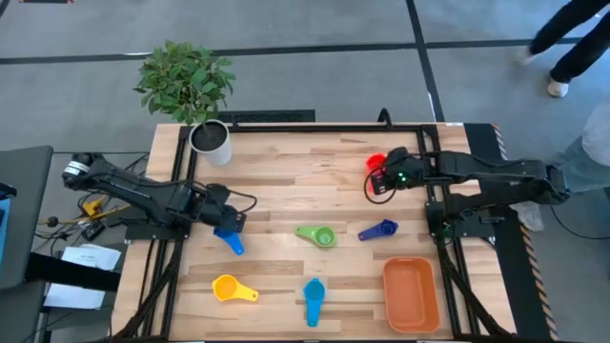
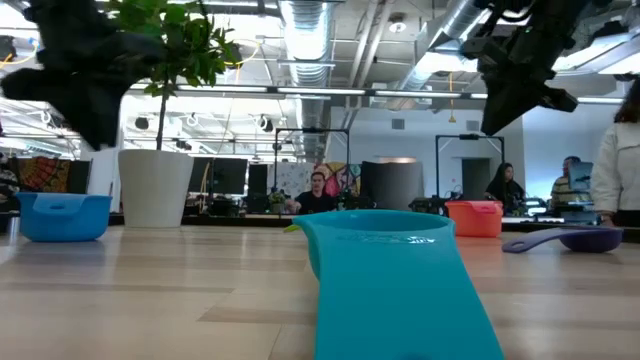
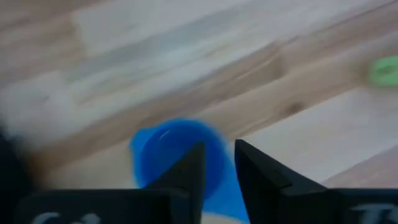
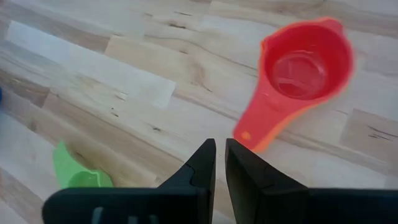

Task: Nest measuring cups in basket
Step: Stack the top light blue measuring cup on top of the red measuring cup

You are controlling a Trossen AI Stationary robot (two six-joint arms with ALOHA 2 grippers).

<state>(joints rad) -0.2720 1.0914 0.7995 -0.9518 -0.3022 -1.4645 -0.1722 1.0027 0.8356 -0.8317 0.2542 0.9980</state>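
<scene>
Light blue cup [image 1: 314, 300], handle toward table's near edge

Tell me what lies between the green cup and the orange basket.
High view: only bare wood between the green plastic measuring cup and the shallow orange plastic basket; the dark blue cup sits aside.

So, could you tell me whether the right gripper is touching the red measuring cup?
Apart. The right wrist view shows the right gripper above the red measuring cup.

Both arms matte black, jointed tubular links. Left arm [image 1: 143, 195]: silver ring at elbow joint, black cable looping near wrist. Right arm [image 1: 496, 176]: green indicator light at wrist. Right gripper [image 4: 220, 163]: black, tapered wedge fingers.
</scene>
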